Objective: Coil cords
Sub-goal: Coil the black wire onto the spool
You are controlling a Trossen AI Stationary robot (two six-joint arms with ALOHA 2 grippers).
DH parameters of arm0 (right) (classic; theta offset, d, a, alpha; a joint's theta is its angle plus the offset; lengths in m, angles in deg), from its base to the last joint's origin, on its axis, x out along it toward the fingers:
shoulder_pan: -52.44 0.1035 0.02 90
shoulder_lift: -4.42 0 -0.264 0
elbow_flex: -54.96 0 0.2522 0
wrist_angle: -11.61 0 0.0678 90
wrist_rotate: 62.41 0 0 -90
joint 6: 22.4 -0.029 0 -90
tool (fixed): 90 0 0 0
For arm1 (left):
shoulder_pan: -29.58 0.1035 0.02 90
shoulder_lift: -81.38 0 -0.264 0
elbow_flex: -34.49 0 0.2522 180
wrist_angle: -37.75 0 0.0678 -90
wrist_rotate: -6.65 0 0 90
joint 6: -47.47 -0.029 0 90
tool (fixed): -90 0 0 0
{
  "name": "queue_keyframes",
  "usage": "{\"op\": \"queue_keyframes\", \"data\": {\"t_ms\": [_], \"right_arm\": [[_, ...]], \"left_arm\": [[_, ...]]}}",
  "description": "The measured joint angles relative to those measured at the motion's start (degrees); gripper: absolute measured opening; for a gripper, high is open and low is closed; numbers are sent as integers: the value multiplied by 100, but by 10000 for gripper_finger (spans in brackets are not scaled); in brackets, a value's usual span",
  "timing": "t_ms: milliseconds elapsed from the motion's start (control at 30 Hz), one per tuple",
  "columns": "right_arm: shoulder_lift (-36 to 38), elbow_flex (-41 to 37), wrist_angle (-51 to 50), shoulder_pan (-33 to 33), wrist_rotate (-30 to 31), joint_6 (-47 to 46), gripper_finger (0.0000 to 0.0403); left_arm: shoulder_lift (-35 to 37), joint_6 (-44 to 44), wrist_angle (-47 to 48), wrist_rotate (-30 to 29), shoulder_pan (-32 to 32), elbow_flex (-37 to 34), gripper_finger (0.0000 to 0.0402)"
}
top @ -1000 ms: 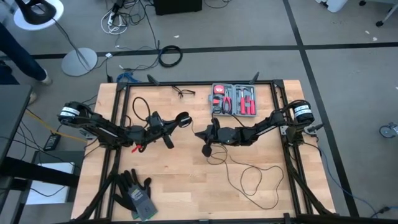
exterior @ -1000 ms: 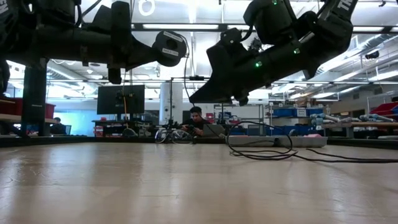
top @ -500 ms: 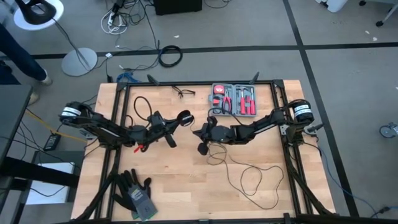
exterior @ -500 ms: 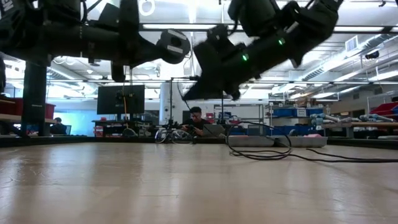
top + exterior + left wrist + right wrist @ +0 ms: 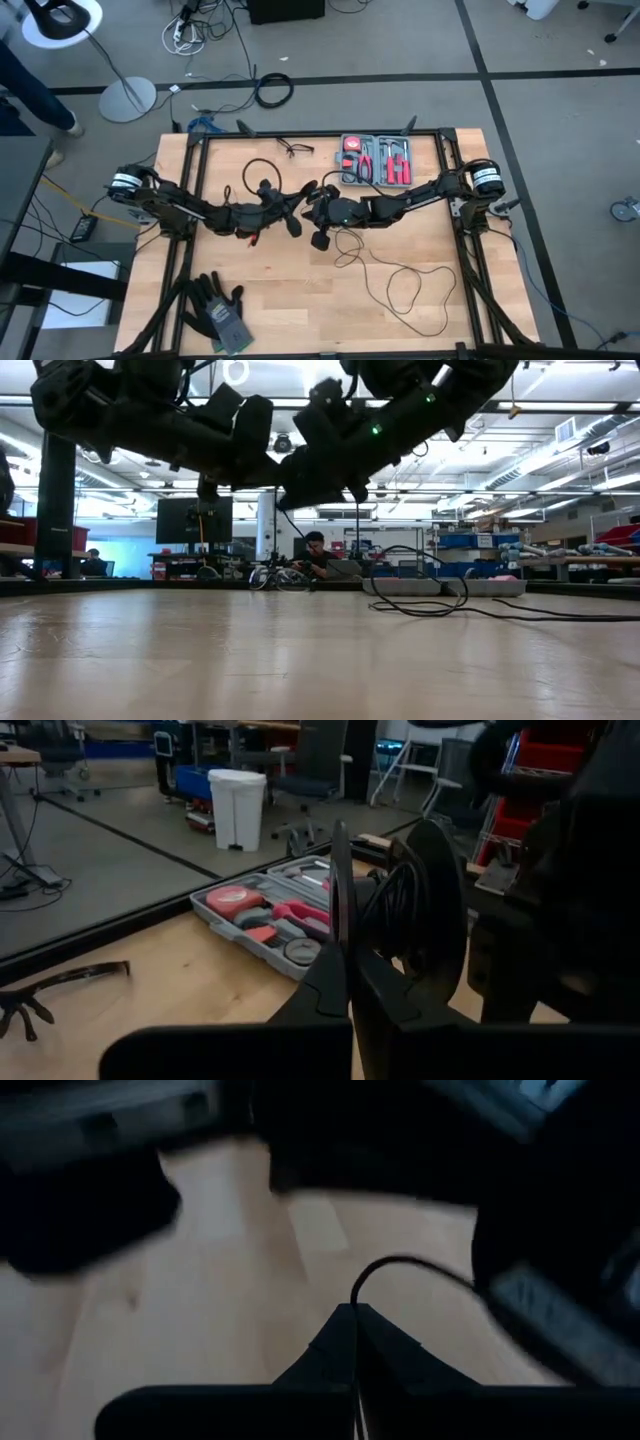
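Meeting at frame centre in the high view — left gripper [image 5: 296,200] and right gripper [image 5: 312,203] almost touching, both raised off the wooden table [image 5: 270,290]. Pinching the cable [image 5: 395,1265] between fully closed right fingers, the thin line arcing out from the tips. Clamping shut on the left too, wound cable [image 5: 395,910] sitting just beyond those tips — actual hold not clear. Trailing loose loops of cable toward the lower right of the tabletop.
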Motion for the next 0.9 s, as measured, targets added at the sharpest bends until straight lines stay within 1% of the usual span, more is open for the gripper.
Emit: {"op": "queue_keyframes", "data": {"t_ms": [100,300,433,500,567,733,800,900], "right_arm": [[0,-15,-321,0,186,-112,0],[-2,-35,189,66,213,207,0],[-2,-33,-38,24,225,83,0],[-2,-33,-210,2,327,26,0],[-2,-46,-382,6,558,-52,0],[-2,-376,-350,141,950,-319,0],[0,-588,-101,178,992,-477,0],[0,-944,636,197,997,-628,0]], "left_arm": [[43,1,-37,1,-3,-15,0],[46,-33,192,115,-2,-15,0],[46,16,148,117,-3,-15,0],[46,16,149,117,-4,-15,0],[104,16,184,119,-4,-18,0],[440,-173,301,137,-29,-20,0],[639,-266,412,138,-46,-20,0],[767,-258,519,206,-48,-20,0]]}}
